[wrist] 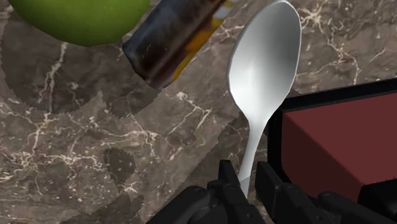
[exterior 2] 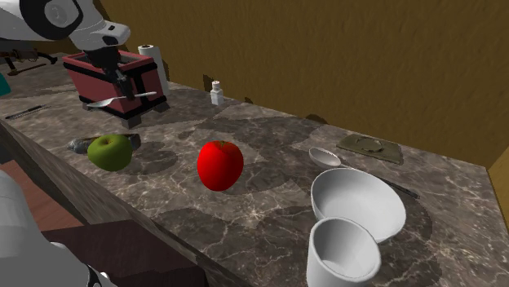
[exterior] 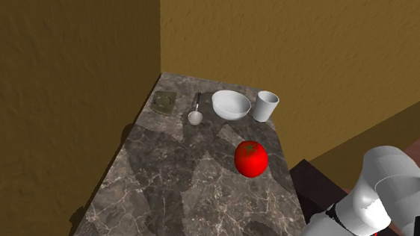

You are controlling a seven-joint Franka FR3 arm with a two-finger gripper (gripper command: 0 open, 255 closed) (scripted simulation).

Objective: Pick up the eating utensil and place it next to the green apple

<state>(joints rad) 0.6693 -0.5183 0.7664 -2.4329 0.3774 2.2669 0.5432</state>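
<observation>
My gripper (wrist: pixel 245 178) is shut on the handle of a silver spoon (wrist: pixel 266 60), whose bowl points away from the fingers. In the second exterior view the gripper (exterior 2: pixel 124 93) holds that spoon (exterior 2: pixel 114 101) level in the air in front of a red box, above and behind the green apple (exterior 2: pixel 110 152). The green apple (wrist: pixel 76 19) lies on the marble counter beyond the spoon's tip and off to one side. A second silver spoon (exterior: pixel 195 114) lies on the counter beside the white bowl (exterior: pixel 230 104).
A dark bottle (wrist: pixel 172 41) lies against the green apple. The red box (exterior 2: pixel 114 75) stands close behind the gripper, with a paper roll (exterior 2: pixel 152 62) and small white bottle (exterior 2: pixel 216 92) beyond. A red apple (exterior 2: pixel 220 164), white cup (exterior 2: pixel 343 249) and flat greenish dish (exterior 2: pixel 369 147) share the counter (exterior: pixel 196 202).
</observation>
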